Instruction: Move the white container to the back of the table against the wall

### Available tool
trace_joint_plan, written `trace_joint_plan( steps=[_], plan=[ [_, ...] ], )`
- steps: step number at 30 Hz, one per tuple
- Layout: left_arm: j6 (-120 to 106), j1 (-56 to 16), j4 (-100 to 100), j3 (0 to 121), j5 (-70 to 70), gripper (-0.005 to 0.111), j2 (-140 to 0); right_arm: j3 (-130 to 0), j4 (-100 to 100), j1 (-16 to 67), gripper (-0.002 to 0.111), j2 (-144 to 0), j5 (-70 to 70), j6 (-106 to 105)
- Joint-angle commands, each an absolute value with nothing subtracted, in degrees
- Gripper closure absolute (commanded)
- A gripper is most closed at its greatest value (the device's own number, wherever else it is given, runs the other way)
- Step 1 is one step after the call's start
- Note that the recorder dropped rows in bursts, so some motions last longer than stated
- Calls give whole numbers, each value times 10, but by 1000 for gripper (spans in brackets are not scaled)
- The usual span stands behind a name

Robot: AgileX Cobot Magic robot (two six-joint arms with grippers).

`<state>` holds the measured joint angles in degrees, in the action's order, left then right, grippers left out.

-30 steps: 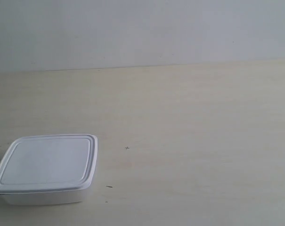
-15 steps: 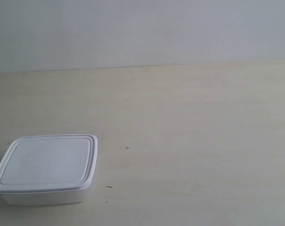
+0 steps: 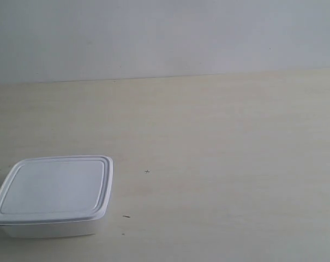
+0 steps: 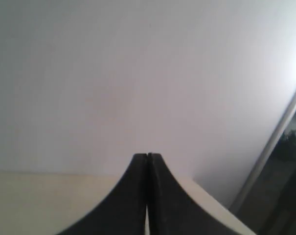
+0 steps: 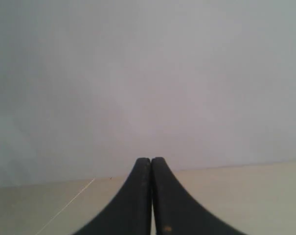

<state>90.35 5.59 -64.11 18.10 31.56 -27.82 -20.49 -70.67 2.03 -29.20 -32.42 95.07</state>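
Two black grippers show in their own wrist cameras, and both are clenched on nothing. The left gripper (image 4: pixel 147 159) has its fingers (image 4: pixel 133 196) pressed flat together along a thin seam. The wall (image 4: pixel 113 73) is ahead of it and a strip of the table (image 4: pixel 40 196) lies beneath. Off to one side a pale frame edge (image 4: pixel 272 142) runs slantwise beside a dark area I cannot make out. The right gripper (image 5: pixel 151 161) is closed the same way, tip against tip. It also faces the wall and the tabletop, where a thin pale line (image 5: pixel 64 208) crosses the surface.

Seen from the exterior camera, the white container (image 3: pixel 53 196) sits on the table at about 8 o'clock in the picture, with its flat rimmed lid (image 3: pixel 53 188) seated on top. It stands level and well apart from the wall, which runs across at 12 o'clock. A broad stretch of cream wood grain lies between them. Two tiny dark marks sit on the tabletop near the box: a small cross (image 3: pixel 147 172) toward its 3 o'clock and a short dash (image 3: pixel 126 216) off its corner at about 4 o'clock.
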Motion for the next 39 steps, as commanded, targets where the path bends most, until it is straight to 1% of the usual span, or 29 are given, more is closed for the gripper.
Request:
trace_joint_plan(
  steps=[1,4,8,14,17,21,25,30,34,36,39],
  plan=[
    [987,55,-732,205,339,107,-375,-247,-731,28,108,-403,-406,961],
    [1014,36,-763,218,339,107,-431,-272,-737,57,108,-465,-408,961],
    [1057,-18,-828,240,317,107,-485,-308,-771,128,108,-531,-387,955],
    [1195,-116,-999,257,198,107,-522,-332,-811,268,108,-613,-257,950],
    [1203,-148,-999,253,176,107,-540,-340,-834,324,108,-652,-213,949],
    [1202,-151,-999,253,162,107,-567,-341,-846,370,108,-696,-162,950],
    [1209,-151,-999,253,121,107,-601,-341,-847,394,108,-738,-111,950],
    [1208,-151,-999,253,60,107,-657,-341,-848,400,108,-780,-99,949],
    [1184,-149,-999,246,-18,107,-679,-341,-861,400,108,-795,-96,949],
    [1184,-143,-999,240,-54,107,-679,-341,-861,400,108,-796,-95,949],
    [1174,-121,-999,239,-62,107,-679,-341,-861,400,108,-797,-94,945]
  ],
)
